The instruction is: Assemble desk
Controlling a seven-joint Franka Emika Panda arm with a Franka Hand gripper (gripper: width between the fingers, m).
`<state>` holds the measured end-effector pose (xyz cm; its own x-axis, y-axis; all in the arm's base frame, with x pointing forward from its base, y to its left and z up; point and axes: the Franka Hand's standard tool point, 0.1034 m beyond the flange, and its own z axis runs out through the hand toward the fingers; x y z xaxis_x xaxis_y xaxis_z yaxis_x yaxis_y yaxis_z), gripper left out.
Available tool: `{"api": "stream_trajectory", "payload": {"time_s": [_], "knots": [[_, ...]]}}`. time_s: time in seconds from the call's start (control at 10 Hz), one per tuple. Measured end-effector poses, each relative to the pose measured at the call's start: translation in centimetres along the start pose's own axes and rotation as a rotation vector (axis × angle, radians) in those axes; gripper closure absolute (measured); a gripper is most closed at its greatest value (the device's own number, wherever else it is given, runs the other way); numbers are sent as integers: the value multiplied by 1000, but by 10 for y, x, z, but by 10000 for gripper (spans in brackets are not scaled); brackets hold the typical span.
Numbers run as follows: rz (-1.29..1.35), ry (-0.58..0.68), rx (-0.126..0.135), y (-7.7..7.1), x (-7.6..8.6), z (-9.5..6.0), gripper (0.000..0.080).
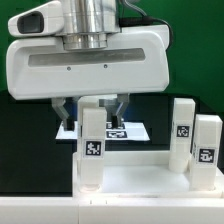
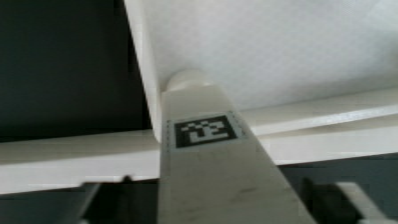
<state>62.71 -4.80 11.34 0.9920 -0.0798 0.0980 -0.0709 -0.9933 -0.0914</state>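
The white desk top (image 1: pixel 140 185) lies flat along the front of the exterior view. A square white leg (image 1: pixel 92 148) with a black-and-white tag stands upright on its corner at the exterior view's left. My gripper (image 1: pixel 92 114) hangs straight above it, one finger on either side of the leg's upper end. In the wrist view the leg (image 2: pixel 214 150) runs up between my gripper (image 2: pixel 214 205), with a dark gap on each side of it, so the jaws stand open and apart from the leg. The desk top (image 2: pixel 267 50) shows beyond it.
Two more tagged white legs (image 1: pixel 183 128) (image 1: pixel 207 150) stand upright at the exterior view's right end of the desk top. The marker board (image 1: pixel 130 131) lies flat on the dark table behind the gripper. The arm's large white body fills the upper part of the exterior view.
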Motion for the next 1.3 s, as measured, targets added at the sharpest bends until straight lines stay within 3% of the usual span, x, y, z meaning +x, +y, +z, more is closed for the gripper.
{"api": "stream_trajectory", "payload": {"time_s": [0.1, 0.2, 0.5, 0.9, 1.1, 1.2, 1.3], "knots": [[83, 3, 1, 1, 1, 0, 432], [154, 3, 2, 2, 0, 0, 511], [540, -10, 3, 4, 4, 1, 511], [1214, -16, 41, 7, 3, 2, 511], [1233, -19, 40, 7, 3, 2, 511], [1177, -18, 40, 6, 3, 2, 436], [989, -40, 30, 5, 1, 2, 436]]}}
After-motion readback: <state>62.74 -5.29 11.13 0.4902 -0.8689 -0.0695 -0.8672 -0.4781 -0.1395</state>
